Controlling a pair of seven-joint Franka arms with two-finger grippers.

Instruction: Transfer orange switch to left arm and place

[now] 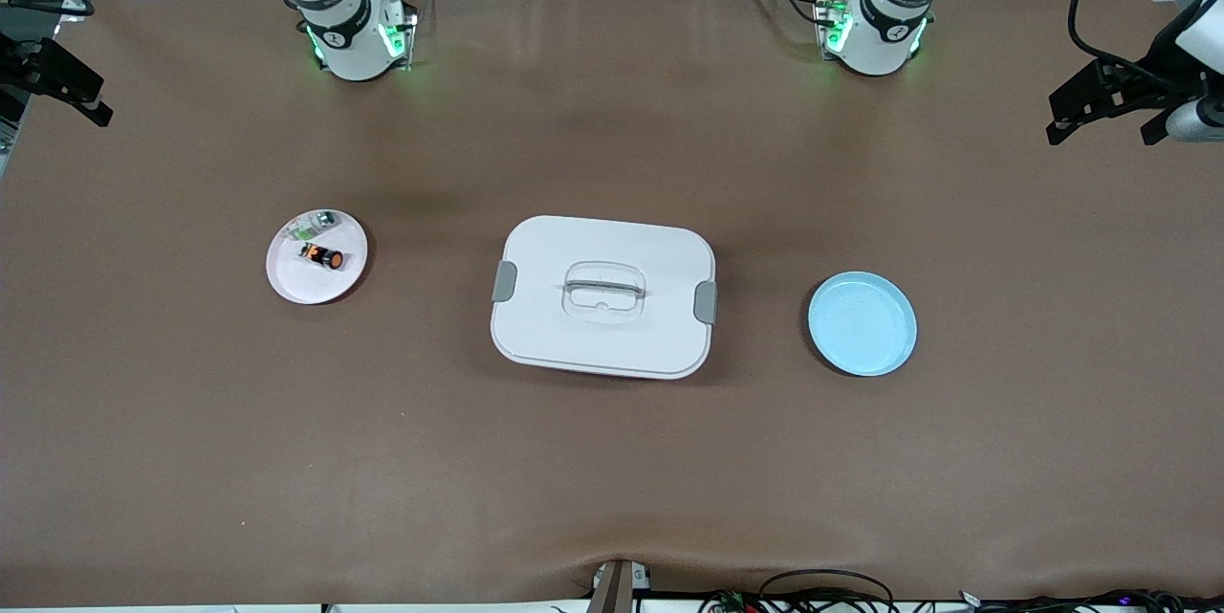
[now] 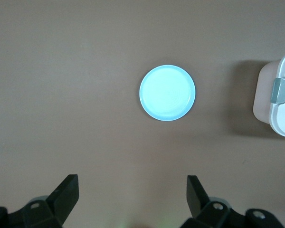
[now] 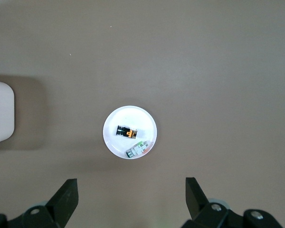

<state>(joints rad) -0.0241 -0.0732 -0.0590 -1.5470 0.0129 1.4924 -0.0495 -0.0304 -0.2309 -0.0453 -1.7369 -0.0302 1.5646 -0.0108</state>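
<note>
Brown counter carrying three things in a row: a pink plate toward the right arm's end, the white box in the middle, and a blue plate toward the left arm's end. The orange switch lies on its side on the pink plate, its long axis roughly along that row, with a small green-and-white part just beside it, farther from the front camera. The right claw hangs high over the pink plate, directly above the switch, so the right arm is judged the nearer one for the pickup. Its jaws stand wide apart and hold nothing. The left claw hangs high over the blue plate, likewise spread wide and empty.
</note>
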